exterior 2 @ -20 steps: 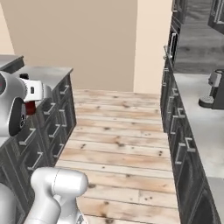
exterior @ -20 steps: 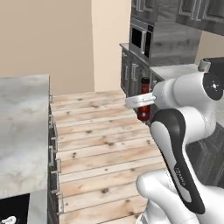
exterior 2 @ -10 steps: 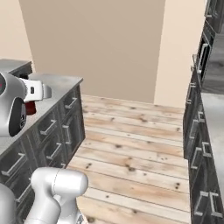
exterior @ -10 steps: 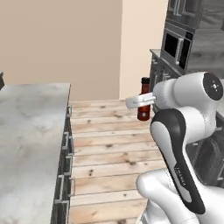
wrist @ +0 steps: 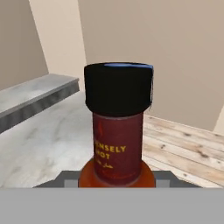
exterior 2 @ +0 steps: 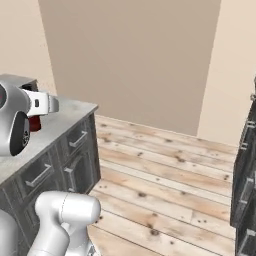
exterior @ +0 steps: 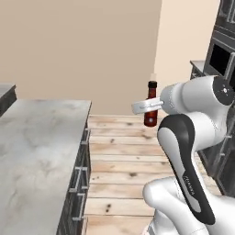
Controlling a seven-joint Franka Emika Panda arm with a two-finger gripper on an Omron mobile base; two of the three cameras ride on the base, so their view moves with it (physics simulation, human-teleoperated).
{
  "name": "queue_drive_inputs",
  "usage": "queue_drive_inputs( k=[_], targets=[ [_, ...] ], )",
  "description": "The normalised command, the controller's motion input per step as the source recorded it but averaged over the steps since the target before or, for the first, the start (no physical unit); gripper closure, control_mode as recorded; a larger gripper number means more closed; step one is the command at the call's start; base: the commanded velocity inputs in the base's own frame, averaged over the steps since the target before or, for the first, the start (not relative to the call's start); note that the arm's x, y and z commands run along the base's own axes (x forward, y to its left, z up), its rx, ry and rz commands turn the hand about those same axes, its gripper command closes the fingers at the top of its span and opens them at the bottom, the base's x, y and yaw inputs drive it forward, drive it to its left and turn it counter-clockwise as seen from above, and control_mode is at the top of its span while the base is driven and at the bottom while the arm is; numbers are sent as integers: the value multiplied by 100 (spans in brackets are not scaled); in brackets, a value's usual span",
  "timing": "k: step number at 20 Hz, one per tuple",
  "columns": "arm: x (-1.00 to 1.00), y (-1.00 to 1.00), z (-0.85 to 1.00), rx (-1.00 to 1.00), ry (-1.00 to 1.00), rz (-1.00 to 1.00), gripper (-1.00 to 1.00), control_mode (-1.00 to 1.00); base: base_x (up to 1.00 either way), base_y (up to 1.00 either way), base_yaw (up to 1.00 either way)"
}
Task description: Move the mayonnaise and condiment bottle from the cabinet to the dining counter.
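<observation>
My gripper [exterior: 148, 106] is shut on the condiment bottle [exterior: 151, 104], a slim dark red bottle with a black cap, held upright in the air above the floor. In the hand view the condiment bottle [wrist: 117, 144] stands close between the fingertips, its black cap [wrist: 118, 87] level with the far wall. The dining counter [exterior: 41, 137], with a pale veined marble top, lies to the left of the bottle. In the right base view the gripper [exterior 2: 42, 103] shows in front of the dining counter, with a red part of the bottle [exterior 2: 34, 123] below it. The mayonnaise and the cabinet are out of view.
Dark drawer fronts with metal handles [exterior: 79, 180] line the counter's base. A wood plank floor [exterior: 119, 151] runs between the counter and dark cabinets with a black oven [exterior: 222, 59] on the right. A beige wall [exterior 2: 130, 55] closes the far end.
The whole picture has swung: the base has turned, so the marble counter now looms larger and the far wall is nearer. The bottle stays in the shut gripper, in the same pose.
</observation>
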Motion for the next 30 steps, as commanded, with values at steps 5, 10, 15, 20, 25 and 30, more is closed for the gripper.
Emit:
queue_drive_inputs(
  k=[5, 10, 15, 20, 25, 30],
  targets=[
    [0, 0, 0, 0, 0, 0, 100, 100, 94, -47, 31],
    [0, 0, 0, 0, 0, 0, 100, 100, 97, -46, 31],
    [0, 0, 0, 0, 0, 0, 100, 100, 100, -34, 31],
    [0, 0, 0, 0, 0, 0, 100, 100, 100, -29, 32],
    [0, 0, 0, 0, 0, 0, 100, 100, 100, -17, 35],
    [0, 0, 0, 0, 0, 0, 100, 100, 98, -4, 41]
  ],
)
